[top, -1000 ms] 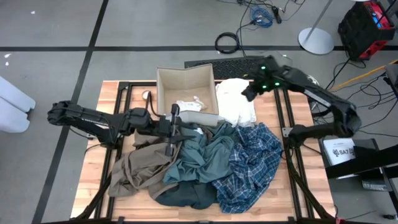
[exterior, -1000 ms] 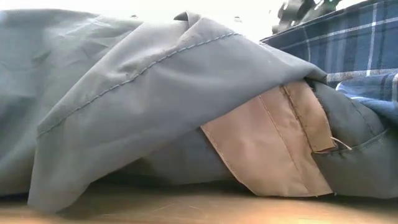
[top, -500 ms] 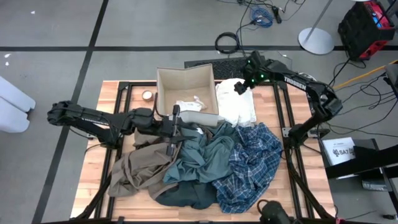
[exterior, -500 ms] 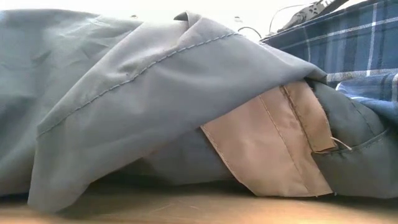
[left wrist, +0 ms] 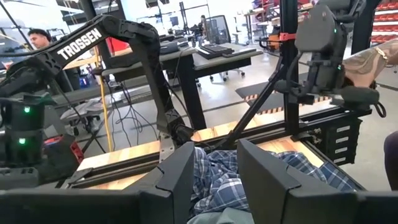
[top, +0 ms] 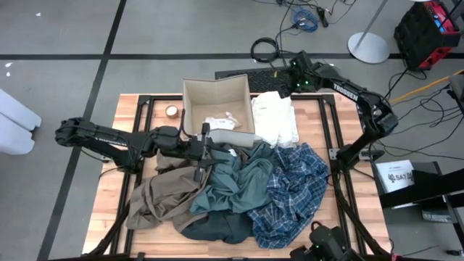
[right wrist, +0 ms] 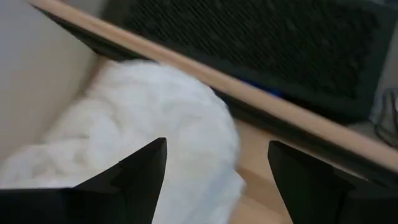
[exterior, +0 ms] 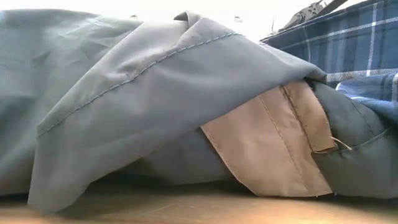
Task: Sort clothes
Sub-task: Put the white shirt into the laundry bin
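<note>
From the left, my left gripper hangs high over the heap, its fingers standing part-way apart with nothing between them that I can see, the teal-grey shirt below and the blue plaid shirt ahead; the tan-brown garment sprawls at the heap's left, the dark slate one under the front; the fabric box holds a cream piece; to its right the cream-white pile sits apart from the rest, and my right gripper hangs over its far edge, jaws spread wide and empty, white cloth under them; I judge the placing done, so I would lift the right arm straight up clear of the pile so no fold snags; then lower the left fingers and close them low on a single layer of teal-grey, pinching one fold only, and raise slowly to peel it off the plaid
</note>
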Available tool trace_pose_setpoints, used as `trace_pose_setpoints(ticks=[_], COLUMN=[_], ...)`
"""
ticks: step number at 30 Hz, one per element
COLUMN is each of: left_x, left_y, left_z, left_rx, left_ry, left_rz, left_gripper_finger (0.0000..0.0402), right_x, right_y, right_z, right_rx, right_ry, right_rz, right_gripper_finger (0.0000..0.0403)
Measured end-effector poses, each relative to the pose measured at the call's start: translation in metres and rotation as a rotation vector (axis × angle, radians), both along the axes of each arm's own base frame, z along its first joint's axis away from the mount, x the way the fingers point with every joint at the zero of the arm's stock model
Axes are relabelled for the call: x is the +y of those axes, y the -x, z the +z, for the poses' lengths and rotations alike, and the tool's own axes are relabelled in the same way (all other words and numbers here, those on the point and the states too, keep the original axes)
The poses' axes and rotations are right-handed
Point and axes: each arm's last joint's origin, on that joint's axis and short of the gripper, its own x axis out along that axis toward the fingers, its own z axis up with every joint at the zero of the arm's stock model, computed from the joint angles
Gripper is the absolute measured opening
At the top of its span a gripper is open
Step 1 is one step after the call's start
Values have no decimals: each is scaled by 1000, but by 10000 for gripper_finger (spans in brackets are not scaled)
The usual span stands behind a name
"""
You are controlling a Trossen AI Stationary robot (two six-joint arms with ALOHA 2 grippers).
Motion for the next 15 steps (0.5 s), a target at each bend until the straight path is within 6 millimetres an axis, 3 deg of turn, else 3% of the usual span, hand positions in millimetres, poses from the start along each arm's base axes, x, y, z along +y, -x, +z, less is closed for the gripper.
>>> trace_pose_setpoints(ticks=[8,15], left_x=[0,0], left_y=[0,0], left_z=[0,0], left_rx=[-1,-4], left_ry=[0,1], left_rz=[0,0], left_gripper_finger=[132,132], right_x=[1,6], right_y=[-13,-25], right_z=[-29,-63], right_rx=[21,145], right_ry=[-174,-334], right_rz=[36,64], right_gripper_finger=[270,258])
